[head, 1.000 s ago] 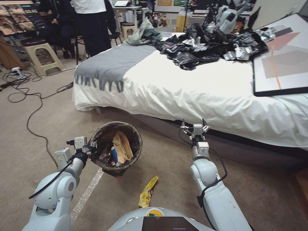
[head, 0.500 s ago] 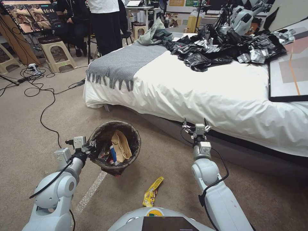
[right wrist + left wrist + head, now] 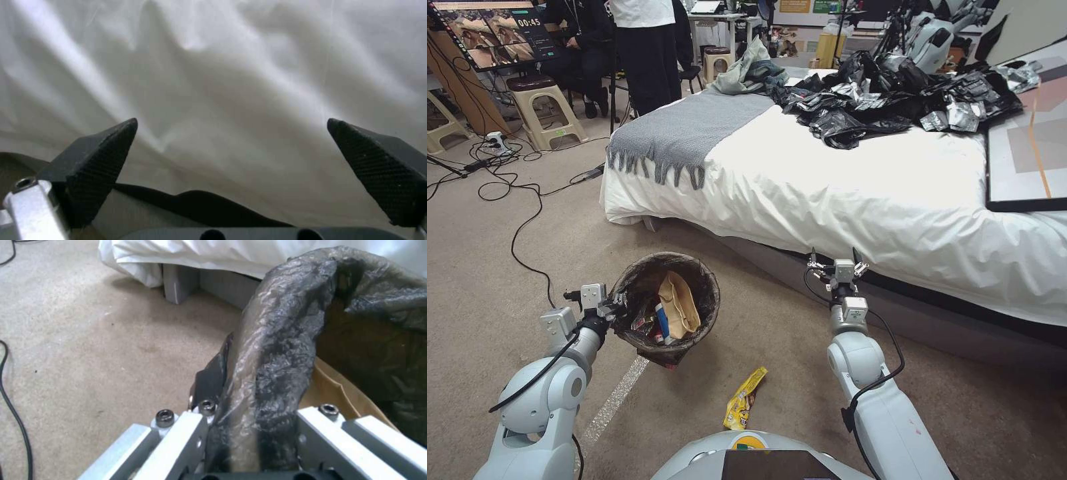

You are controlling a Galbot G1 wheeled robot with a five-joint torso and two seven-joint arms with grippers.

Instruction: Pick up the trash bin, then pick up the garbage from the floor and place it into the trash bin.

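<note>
The left gripper is clamped on the trash bin rim. The right gripper is apart, empty; next it must reach back to the yellow wrapper behind it.

Lighting: even, bright, from overhead; we note no hard glare. The bed is our landmark: its white sheet reads brightest, and a soft shadow lies on the floor just under its near edge. Lines bow toward the head view's edges. Both wrist views are soft; the sheet is blurred.
</note>
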